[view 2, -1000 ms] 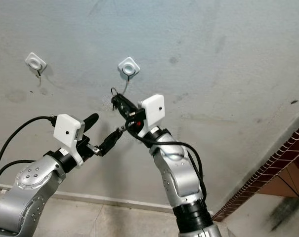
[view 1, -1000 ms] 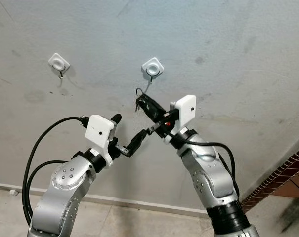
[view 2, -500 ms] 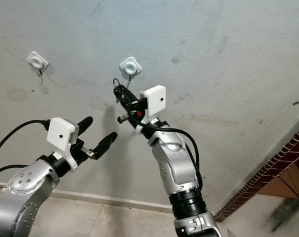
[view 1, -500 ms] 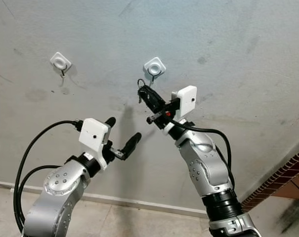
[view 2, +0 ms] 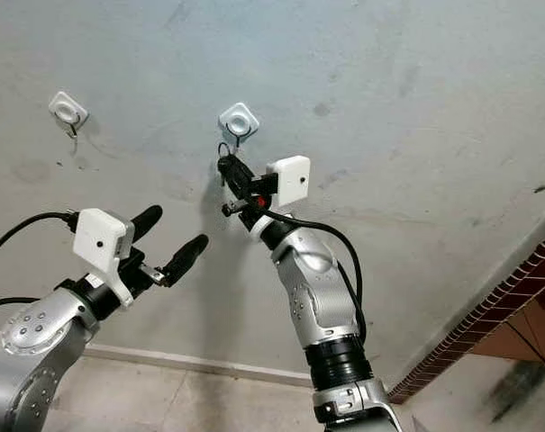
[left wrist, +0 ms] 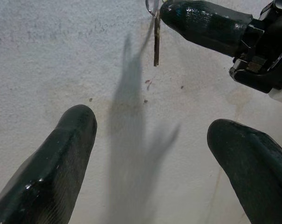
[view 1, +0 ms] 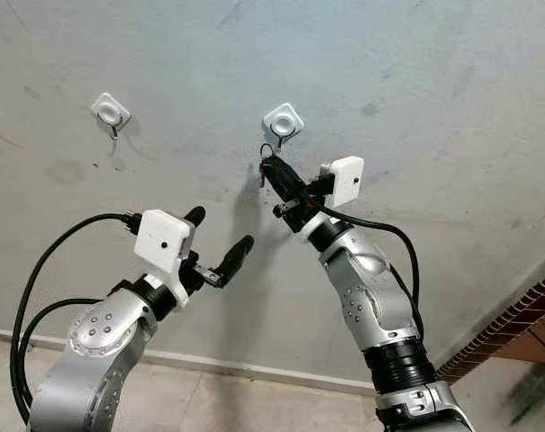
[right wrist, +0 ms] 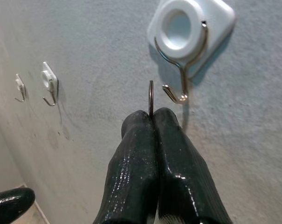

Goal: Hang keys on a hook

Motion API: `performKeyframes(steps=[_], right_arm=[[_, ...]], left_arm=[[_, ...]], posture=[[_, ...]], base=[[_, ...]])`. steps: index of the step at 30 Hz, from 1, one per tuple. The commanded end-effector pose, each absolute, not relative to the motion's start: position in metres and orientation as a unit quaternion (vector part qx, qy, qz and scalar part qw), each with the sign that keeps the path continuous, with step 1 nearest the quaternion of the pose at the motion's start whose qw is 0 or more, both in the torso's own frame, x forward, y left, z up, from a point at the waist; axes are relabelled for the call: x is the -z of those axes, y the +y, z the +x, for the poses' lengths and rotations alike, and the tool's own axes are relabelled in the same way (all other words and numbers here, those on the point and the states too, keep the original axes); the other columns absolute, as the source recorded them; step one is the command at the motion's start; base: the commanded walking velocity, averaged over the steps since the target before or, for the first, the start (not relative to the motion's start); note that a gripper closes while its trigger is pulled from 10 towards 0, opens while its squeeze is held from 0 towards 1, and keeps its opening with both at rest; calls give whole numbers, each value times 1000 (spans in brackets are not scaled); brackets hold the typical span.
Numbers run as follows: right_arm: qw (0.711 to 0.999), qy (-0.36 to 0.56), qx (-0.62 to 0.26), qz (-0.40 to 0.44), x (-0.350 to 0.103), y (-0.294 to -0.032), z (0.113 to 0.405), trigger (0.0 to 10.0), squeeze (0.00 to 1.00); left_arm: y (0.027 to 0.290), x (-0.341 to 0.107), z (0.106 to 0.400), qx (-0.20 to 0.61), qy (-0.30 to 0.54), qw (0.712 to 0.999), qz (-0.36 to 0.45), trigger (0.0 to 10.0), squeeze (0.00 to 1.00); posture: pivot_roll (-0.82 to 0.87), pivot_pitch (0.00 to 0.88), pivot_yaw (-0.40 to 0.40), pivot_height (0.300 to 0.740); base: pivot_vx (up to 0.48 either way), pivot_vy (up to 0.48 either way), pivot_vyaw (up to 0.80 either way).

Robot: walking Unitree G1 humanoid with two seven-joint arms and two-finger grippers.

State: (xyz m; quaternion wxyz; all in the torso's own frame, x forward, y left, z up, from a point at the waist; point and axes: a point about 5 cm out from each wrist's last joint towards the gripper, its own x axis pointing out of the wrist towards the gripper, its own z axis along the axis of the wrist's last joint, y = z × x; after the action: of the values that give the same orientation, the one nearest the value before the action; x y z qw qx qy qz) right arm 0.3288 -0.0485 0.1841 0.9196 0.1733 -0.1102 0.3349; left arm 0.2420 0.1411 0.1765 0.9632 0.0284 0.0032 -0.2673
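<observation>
Reaching: right gripper (view 1: 270,167) is raised to the grey wall (view 1: 452,81), fingertips just below the nearer hook (view 1: 282,121).
Right gripper state: the two black fingers (right wrist: 141,163) are pressed together, pinching the metal key ring (right wrist: 151,97) edge-on between their tips.
Key ring position: it stands up out of the fingertips, just beside the wire tip of the nearer hook and slightly below it; not over the wire. Whether ring and wire touch cannot be told.
Keys: one thin key (left wrist: 156,44) hangs straight down from the ring, below the right gripper's finger, close to the wall; its shadow falls on the wall beside it.
Nearer hook: white square pad with a round centre, and a bent wire ending in an upturned tip; it sits just above and ahead of the right fingertips.
Left gripper (view 1: 220,241): held lower than the right gripper and to its left, well apart from it and from the keys; pointed up toward the wall.
Left gripper state: fingers (left wrist: 52,163) spread wide, nothing between them.
Second hook (view 1: 110,111): same white pad type, on the wall well to the left of the right gripper, above the left gripper.
Third hook (right wrist: 20,87): seen past the second one in the right wrist view, further along the wall.
Surroundings: brick edge (view 1: 515,333) low on the far right of the right arm; tiled floor (view 1: 236,405) below the wall.
</observation>
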Motion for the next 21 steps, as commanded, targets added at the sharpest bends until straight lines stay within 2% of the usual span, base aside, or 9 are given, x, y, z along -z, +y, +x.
performKeyframes(steps=[1, 10, 21], right_arm=[[915, -128, -337, 182, -193, -46, 331, 10000, 0], [916, -135, -311, 214, -194, -57, 335, 10000, 0], [914, -112, -302, 246, -187, -57, 337, 10000, 0]], left_arm=[[141, -178, 240, 270, 4, 962, 30, 10000, 0], [140, -177, 239, 275, 7, 961, 29, 10000, 0], [139, -177, 240, 277, 8, 960, 27, 10000, 0]], posture=[[288, 0, -11, 740], [284, 0, -7, 740], [284, 0, -6, 740]], base=[[0, 0, 0], [0, 0, 0], [0, 0, 0]])
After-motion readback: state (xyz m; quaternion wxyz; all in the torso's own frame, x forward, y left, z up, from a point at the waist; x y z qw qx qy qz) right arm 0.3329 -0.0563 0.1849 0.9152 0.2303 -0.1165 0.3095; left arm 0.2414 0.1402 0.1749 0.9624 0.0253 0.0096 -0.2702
